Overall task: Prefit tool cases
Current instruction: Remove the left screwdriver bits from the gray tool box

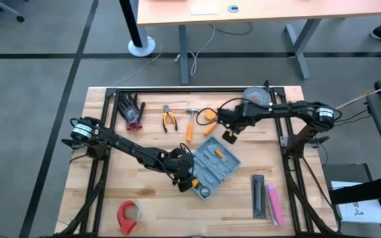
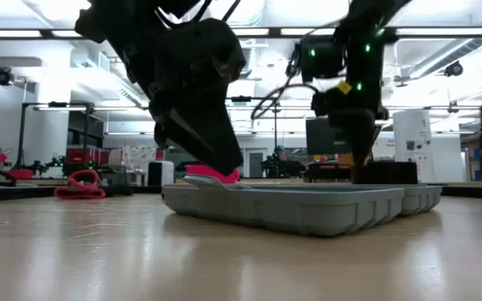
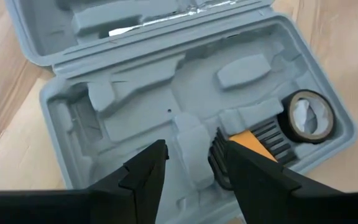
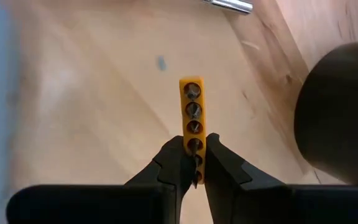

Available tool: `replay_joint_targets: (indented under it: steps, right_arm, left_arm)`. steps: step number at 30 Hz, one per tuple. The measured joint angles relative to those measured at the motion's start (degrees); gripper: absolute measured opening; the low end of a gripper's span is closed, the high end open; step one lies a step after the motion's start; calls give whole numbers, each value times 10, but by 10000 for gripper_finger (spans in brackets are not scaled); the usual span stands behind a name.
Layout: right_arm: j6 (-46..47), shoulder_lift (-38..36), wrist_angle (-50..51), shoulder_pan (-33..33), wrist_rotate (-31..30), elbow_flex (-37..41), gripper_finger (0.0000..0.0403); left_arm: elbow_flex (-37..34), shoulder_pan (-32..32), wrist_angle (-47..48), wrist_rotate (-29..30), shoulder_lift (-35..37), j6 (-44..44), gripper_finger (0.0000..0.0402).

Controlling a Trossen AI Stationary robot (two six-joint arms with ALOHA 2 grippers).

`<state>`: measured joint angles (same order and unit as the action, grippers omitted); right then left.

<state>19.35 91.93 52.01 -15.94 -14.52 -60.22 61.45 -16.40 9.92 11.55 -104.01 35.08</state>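
The open tool case (image 1: 211, 166) lies low-centre of the high view, its long axis running diagonally from lower left to upper right. The left gripper (image 3: 190, 163) hovers spread over its tray; the right gripper (image 4: 192, 163), above and right, pinches a yellow bit holder (image 4: 192, 118)

Tool case (image 3: 185, 106) lid cut off, far edge blurred.
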Motion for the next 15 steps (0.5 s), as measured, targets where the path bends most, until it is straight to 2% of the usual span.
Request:
replay_joint_targets:
  steps: [10,15]
  right_arm:
    - [-30,49,-74,-58,2,40,45]
    - [-46,61,-82,-55,6,34,77]
  left_arm:
    - [0,0,-2,10,0,0,175]
    - [0,0,4,10,0,0,174]
